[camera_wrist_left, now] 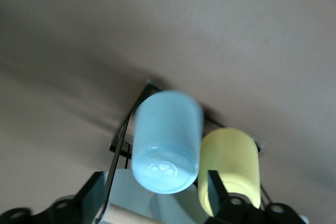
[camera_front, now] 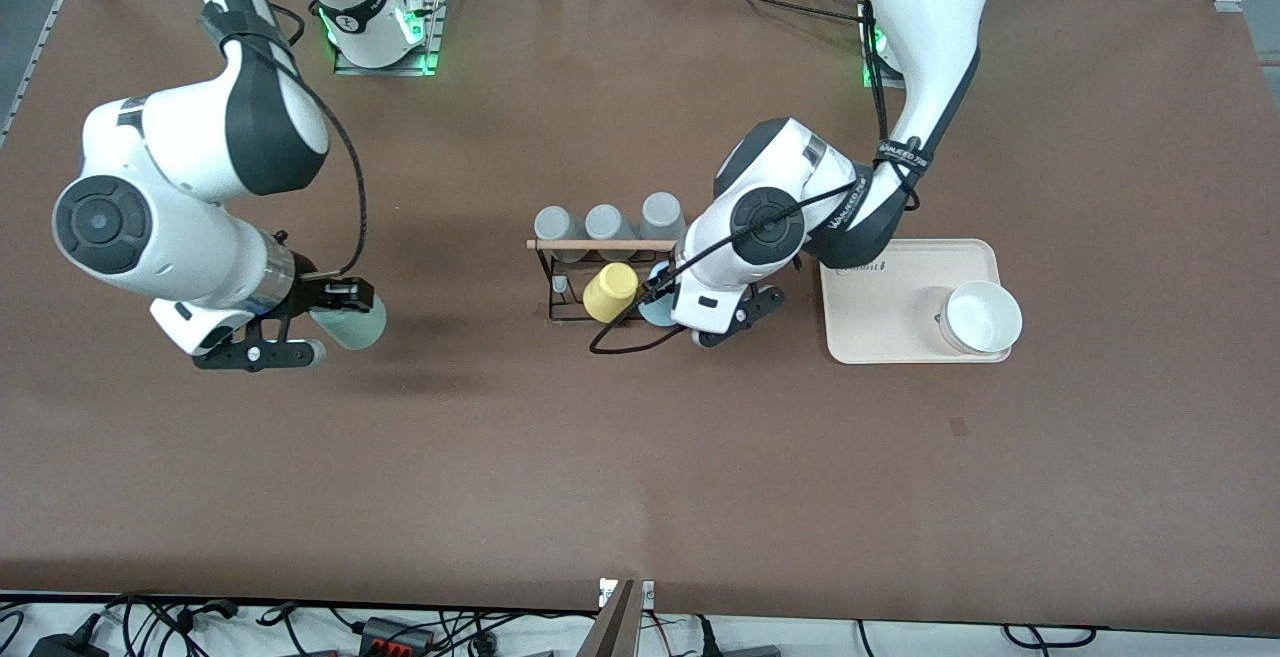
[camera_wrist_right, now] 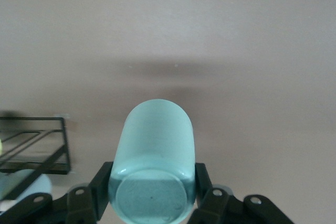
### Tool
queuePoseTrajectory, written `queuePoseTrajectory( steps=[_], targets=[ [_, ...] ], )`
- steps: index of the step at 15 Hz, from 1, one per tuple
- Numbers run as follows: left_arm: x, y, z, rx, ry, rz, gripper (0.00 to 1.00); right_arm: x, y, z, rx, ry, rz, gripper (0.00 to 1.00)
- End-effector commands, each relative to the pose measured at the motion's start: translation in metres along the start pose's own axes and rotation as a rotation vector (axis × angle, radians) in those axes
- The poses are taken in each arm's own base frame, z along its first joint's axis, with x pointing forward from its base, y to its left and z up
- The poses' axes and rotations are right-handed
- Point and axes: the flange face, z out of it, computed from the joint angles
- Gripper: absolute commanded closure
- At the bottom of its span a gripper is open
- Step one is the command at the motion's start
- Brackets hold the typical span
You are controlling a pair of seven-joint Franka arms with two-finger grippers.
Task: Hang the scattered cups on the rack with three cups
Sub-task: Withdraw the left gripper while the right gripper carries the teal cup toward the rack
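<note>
The right gripper (camera_front: 318, 329) was clamped on the mint cup (camera_wrist_right: 153, 161), a plain, handleless tumbler with a rounded closed end, held upside down above bare table toward the right arm's end. The left gripper (camera_front: 722, 322) sat at the rack (camera_front: 590, 282), fingers (camera_wrist_left: 97, 190) standing clear on either side of the blue cup (camera_wrist_left: 165, 140), not pinching it. That cup, pale blue and glossy, sat on the rack just beside the yellow cup (camera_wrist_left: 231, 166). Three grey cups (camera_front: 607, 225) stood along the rack's wooden rod (camera_front: 600, 245). A white bowl (camera_front: 983, 317) rested on the tray (camera_front: 880, 317).
</note>
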Motion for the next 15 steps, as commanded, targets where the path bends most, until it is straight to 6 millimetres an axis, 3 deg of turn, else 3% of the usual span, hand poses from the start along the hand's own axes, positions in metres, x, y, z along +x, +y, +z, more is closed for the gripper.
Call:
queuePoseTrajectory(
  steps=[1,2,6,8,11,13,15],
  targets=[
    [0.022,-0.014,-0.056,-0.002,0.142,0.011,0.0,-0.005,-0.035,-0.013,0.007,-0.011,0.071,0.54],
    [0.034,-0.025,-0.083,0.006,0.21,0.017,0.0,-0.006,-0.054,-0.012,0.005,-0.01,0.084,0.54],
    [0.093,-0.076,-0.15,0.022,0.253,0.183,0.0,-0.013,-0.119,-0.001,0.004,0.003,0.138,0.54],
    [0.112,-0.106,-0.178,0.062,0.242,0.289,0.0,-0.015,-0.158,0.007,0.008,0.014,0.166,0.54],
    [0.108,-0.147,-0.239,0.081,0.235,0.322,0.0,-0.019,-0.202,0.02,0.011,0.021,0.185,0.54],
    [0.1,-0.167,-0.267,0.093,0.235,0.309,0.0,-0.023,-0.22,0.027,0.024,0.04,0.198,0.54],
    [0.107,-0.192,-0.278,0.132,0.193,0.303,0.0,-0.027,-0.235,0.04,0.022,0.037,0.202,0.54]
  ],
)
